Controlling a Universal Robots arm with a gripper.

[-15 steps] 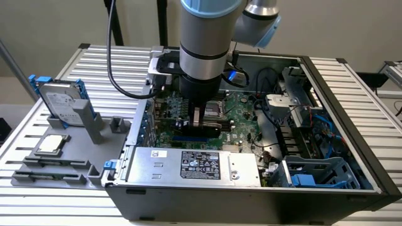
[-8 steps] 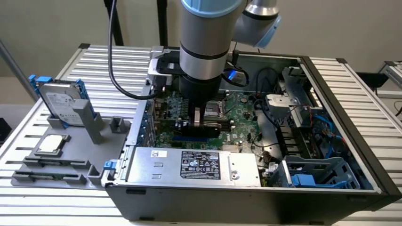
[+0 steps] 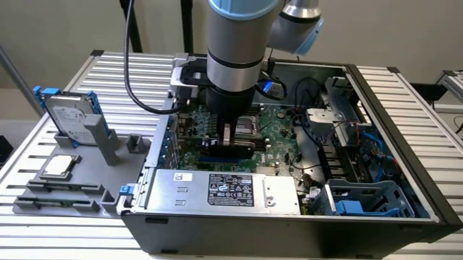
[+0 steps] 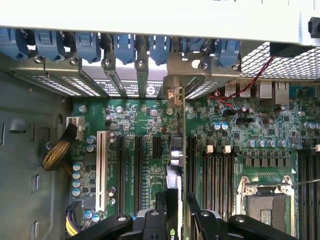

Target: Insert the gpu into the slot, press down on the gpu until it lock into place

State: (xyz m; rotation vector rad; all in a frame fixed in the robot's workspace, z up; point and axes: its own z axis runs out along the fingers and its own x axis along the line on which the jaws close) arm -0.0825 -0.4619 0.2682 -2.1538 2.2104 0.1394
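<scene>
While my claw (image 3: 230, 141) pinches the gpu (image 3: 246, 147) at the slot (image 3: 217, 159), a tilted card could miss it and bend if I push.

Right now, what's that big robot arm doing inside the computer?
The robot arm reaches down into an open computer case. Its tool grips a thin black card, held on edge over the green board, right at the long blue slot. I can't tell whether the card has clicked all the way in.
</scene>
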